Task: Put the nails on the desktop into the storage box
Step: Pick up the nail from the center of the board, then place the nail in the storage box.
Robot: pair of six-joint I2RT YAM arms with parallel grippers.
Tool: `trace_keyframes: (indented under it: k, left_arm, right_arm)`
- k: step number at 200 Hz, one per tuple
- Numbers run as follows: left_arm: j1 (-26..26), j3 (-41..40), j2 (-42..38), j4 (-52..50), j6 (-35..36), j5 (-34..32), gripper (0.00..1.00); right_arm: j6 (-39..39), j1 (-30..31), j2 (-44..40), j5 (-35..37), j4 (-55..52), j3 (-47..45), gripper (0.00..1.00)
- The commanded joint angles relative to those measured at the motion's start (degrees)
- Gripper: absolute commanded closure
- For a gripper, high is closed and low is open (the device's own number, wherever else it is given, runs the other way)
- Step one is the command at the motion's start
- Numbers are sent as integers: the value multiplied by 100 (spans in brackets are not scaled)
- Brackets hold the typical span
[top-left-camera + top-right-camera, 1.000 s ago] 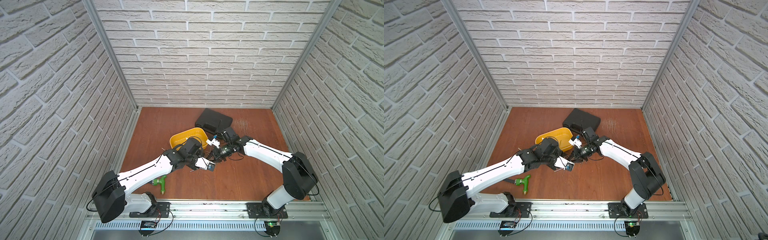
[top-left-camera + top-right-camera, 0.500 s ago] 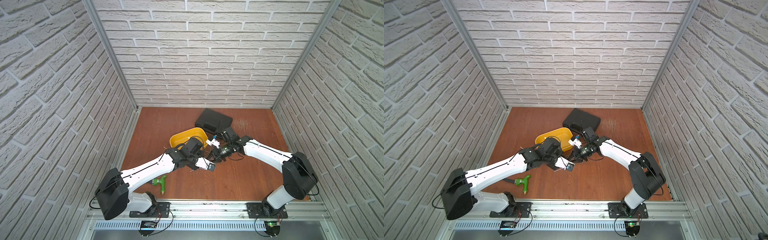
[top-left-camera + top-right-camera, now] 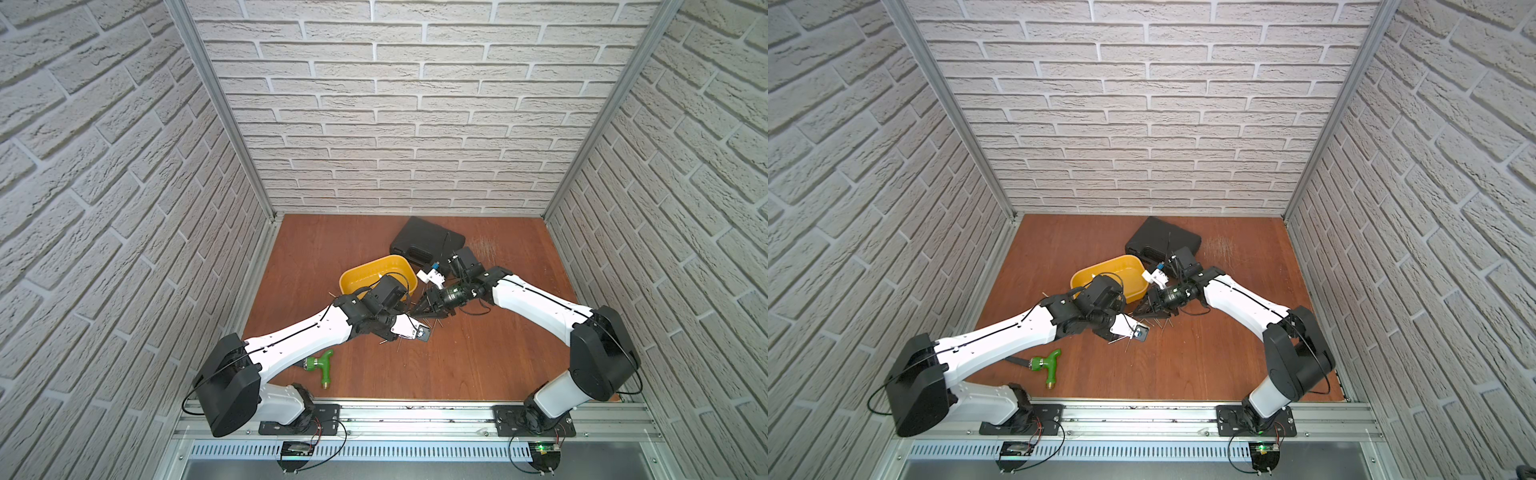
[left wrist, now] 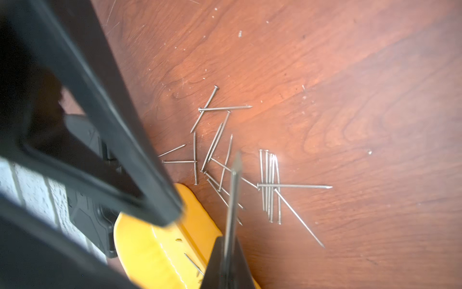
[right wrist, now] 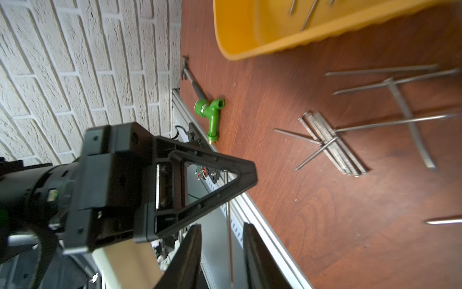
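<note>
Where nails [image 4: 270, 180] lie, storage box [image 4: 150, 250] beside, black case [image 3: 424, 241] behind

no text, label, brand or number can be read anywhere, neither on the storage box [image 3: 365, 266] nor the black case [image 3: 424, 241] at one o'clock of it.

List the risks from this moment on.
1. The left gripper pinches one nail with most of its shaft sticking out; it could pivot or slip before reaching the storage box.
2. The right gripper stands open around that nail; pulling away crookedly could knock it loose.
3. Both grippers are well above the loose nails; dipping into them could scatter them.
</note>
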Motion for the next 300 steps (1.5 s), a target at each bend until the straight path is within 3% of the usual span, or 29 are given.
trace_keyframes:
  k: [1, 29, 68, 122, 153, 193, 300]
  left_arm:
    - [191, 210, 33, -33, -1188, 218, 100]
    - [607, 602, 113, -175, -3226, 8, 100]
    - [1296, 1075, 263, -619, -6280, -321, 100]
    - [1627, 1218, 631, -1070, -8954, -171, 100]
    - [1873, 1199, 1051, -1095, -9574, 64, 100]
    - [2255, 1011, 1404, -759, -9874, 269, 100]
    - [2359, 1212, 2445, -533, -9874, 284, 100]
  right_arm:
    - [-204, -430, -668, 1070, -387, 333, 58]
    - [-485, -506, -1030, 2032, -757, 481, 49]
    - [-538, -488, -1234, 2357, -722, 147, 48]
    - [-755, -104, -1284, 2876, -883, 74, 48]
    - [-801, 217, -1218, 3101, -908, 50, 48]
    - [-912, 617, -1132, 3465, -999, 15, 48]
    - [-1046, 1116, -556, 4362, -1091, -259, 48]
